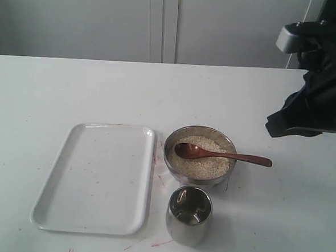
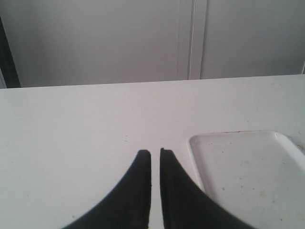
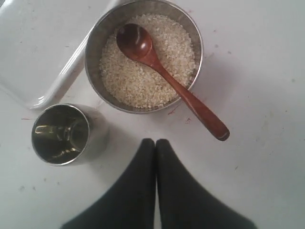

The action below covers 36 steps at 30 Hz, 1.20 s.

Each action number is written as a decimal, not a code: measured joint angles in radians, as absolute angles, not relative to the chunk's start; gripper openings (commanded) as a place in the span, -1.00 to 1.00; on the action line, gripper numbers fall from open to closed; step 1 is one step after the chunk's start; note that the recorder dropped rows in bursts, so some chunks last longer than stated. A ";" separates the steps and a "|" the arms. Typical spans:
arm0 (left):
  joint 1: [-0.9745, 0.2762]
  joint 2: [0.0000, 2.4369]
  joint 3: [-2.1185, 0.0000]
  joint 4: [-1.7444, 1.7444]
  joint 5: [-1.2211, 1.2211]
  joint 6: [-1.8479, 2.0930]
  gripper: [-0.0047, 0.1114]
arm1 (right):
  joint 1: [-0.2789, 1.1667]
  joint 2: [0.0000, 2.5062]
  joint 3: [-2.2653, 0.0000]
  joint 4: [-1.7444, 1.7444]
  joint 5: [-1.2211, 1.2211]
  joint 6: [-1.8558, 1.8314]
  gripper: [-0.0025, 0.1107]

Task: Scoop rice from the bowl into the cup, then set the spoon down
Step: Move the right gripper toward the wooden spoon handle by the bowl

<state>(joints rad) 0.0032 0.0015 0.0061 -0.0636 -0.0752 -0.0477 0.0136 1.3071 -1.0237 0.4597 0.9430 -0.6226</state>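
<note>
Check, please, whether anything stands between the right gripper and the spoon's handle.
Nothing visible does. Only bare table lies between the right gripper and the spoon, whose handle juts over the bowl rim toward it. The cup stands off to one side.

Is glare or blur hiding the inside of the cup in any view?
Exterior view: soft, the cup reads as dark reflections inside. Right wrist view: sharper; reflections streak its wall, yet no grains show, while the rice in the bowl looks crisp. Left wrist view: cup out of frame.
</note>
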 measured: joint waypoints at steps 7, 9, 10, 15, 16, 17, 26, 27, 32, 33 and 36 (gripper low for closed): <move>0.003 0.001 0.006 -0.064 -0.075 -0.048 -0.67 | 0.000 1.330 -1.022 0.485 0.893 -0.745 -0.96; 0.003 0.001 0.006 -0.064 -0.075 -0.048 -0.67 | 0.000 1.330 -1.022 0.463 0.859 -0.750 -0.96; 0.003 0.001 0.006 -0.064 -0.075 -0.048 -0.67 | 0.000 1.332 -1.022 0.449 0.846 -0.751 -0.95; 0.003 0.001 0.006 -0.064 -0.075 -0.048 -0.67 | 0.000 1.371 -1.022 0.395 0.824 -0.755 -0.70; 0.003 0.001 0.006 -0.064 -0.075 -0.048 -0.67 | 0.000 1.384 -1.022 0.394 0.824 -0.770 -0.59; 0.003 0.001 0.006 -0.064 -0.075 -0.048 -0.67 | 0.000 1.399 -1.022 0.394 0.826 -0.783 -0.48; 0.003 0.001 0.006 -0.064 -0.075 -0.048 -0.67 | 0.039 1.518 -1.022 0.405 0.851 -0.839 0.11; 0.003 0.001 0.006 -0.064 -0.075 -0.048 -0.67 | 0.039 1.526 -1.022 0.405 0.851 -0.839 0.11; 0.003 0.001 0.006 -0.064 -0.075 -0.048 -0.67 | 0.039 1.557 -1.022 0.405 0.847 -0.845 0.11; 0.003 0.001 0.006 -0.064 -0.075 -0.048 -0.67 | 0.039 1.565 -1.022 0.405 0.838 -0.850 0.11; 0.003 0.001 0.006 -0.064 -0.075 -0.048 -0.67 | 0.039 1.587 -1.022 0.405 0.809 -0.872 0.11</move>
<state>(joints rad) 0.0032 0.0015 0.0061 -0.0636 -0.0752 -0.0477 0.0394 1.5867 -1.0220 0.4049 0.8087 -0.8715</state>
